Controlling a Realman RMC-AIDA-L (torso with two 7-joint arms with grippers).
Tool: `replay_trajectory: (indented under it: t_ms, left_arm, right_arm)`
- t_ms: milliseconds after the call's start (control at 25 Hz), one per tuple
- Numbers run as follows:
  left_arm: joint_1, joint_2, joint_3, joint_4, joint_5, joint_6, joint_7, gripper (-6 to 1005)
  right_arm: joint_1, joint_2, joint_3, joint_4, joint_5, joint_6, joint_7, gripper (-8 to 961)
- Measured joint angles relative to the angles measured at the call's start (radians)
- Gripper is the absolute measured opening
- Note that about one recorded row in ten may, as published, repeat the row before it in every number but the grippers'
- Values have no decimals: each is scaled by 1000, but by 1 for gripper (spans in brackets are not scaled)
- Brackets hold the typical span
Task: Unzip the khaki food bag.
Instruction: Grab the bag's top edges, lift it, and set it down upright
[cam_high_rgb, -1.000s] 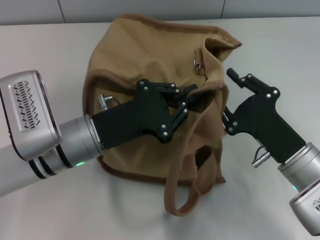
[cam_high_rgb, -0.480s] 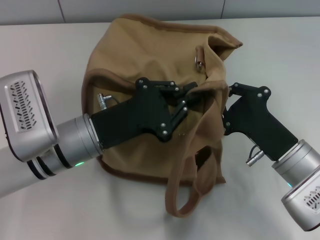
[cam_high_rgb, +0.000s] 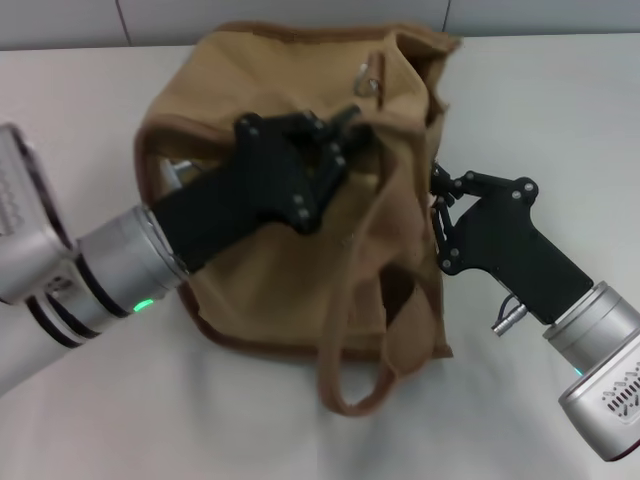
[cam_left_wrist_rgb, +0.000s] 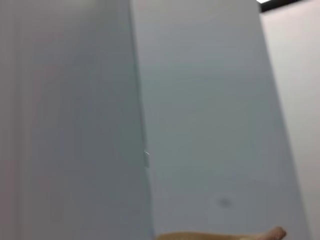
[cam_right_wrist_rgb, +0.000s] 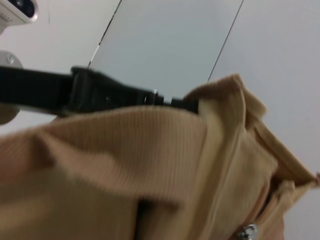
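The khaki food bag (cam_high_rgb: 290, 260) lies on the table in the head view, its strap handle (cam_high_rgb: 352, 398) looping toward me. A metal ring (cam_high_rgb: 370, 80) shows near its top edge. My left gripper (cam_high_rgb: 345, 125) reaches across the bag and is shut on a fold of fabric at the bag's top. My right gripper (cam_high_rgb: 437, 205) is pressed against the bag's right side and shut on its edge, the fingertips partly hidden by fabric. The right wrist view shows the bag fabric (cam_right_wrist_rgb: 125, 165), a metal snap (cam_right_wrist_rgb: 246, 231) and the left gripper (cam_right_wrist_rgb: 100, 92) beyond it.
The bag rests on a pale table (cam_high_rgb: 560, 100) with a grey wall behind it. The left wrist view shows mostly wall, with a sliver of tan fabric (cam_left_wrist_rgb: 225, 235) at its lower edge.
My right gripper went from open to closed on the bag's right edge. My left gripper moved left and away, dragging the bag's top and the whole bag that way.
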Motion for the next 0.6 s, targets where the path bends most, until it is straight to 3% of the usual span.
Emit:
replay_trajectory:
  t_ms: [40, 80, 600]
  left_arm:
    - [0, 0, 0, 0, 0, 0, 0, 71]
    - [22, 0, 28, 2, -124, 22, 1, 71]
    - [145, 0, 23, -19, -439, 92, -58, 70]
  right_arm:
    - [-1, 0, 0, -2, 0, 0, 0, 16]
    - [-4, 0, 0, -6, 0, 1, 0, 20]
    - [-44, -3, 11, -45, 7, 1, 8, 64]
